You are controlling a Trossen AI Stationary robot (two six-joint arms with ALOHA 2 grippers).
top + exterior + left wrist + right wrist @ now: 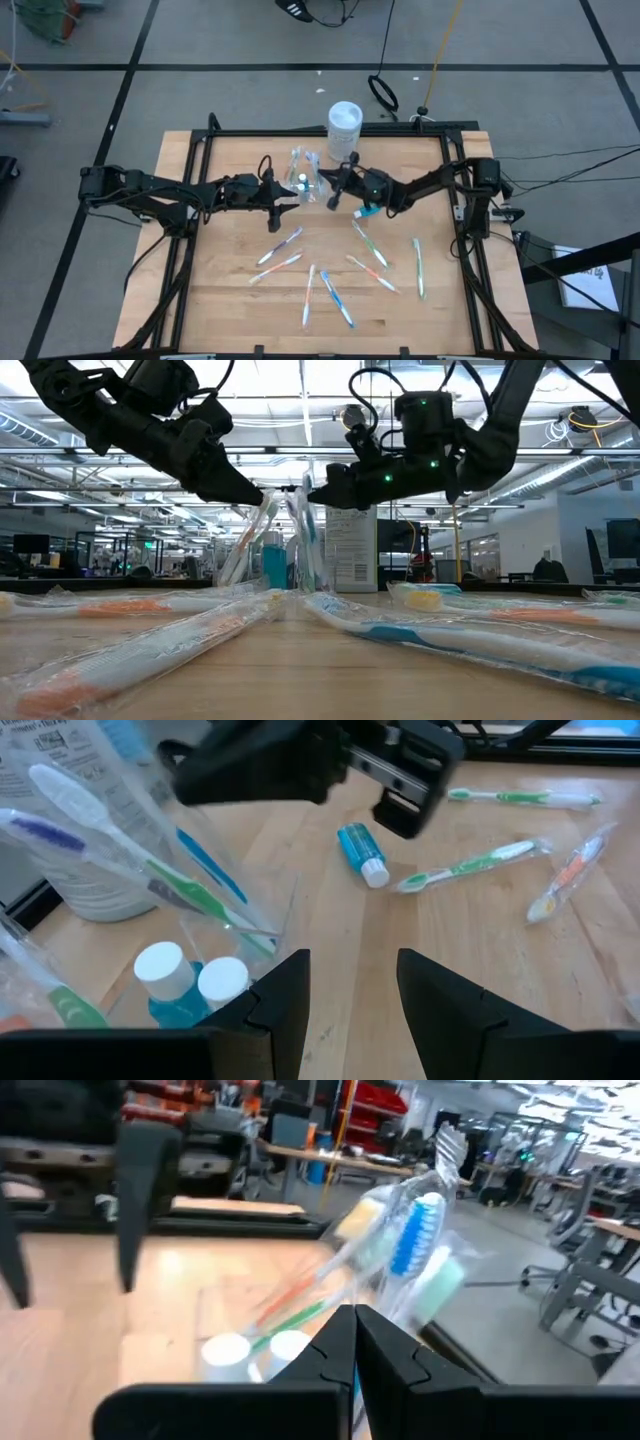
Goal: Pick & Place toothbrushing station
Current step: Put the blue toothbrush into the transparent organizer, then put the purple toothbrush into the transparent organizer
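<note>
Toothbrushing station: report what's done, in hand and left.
Done: several toothbrushes and two toothpaste tubes stand in the clear cup. In hand: the right pincer, shut, and open left pincer flank it. Left: one tube and the loose toothbrushes on the table.

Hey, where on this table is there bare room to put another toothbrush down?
Bare wood lies along the left edge of the table, left of the toothbrushes. A narrower strip runs past the rightmost brush. It is crowded round the cup, where both grippers meet.
</note>
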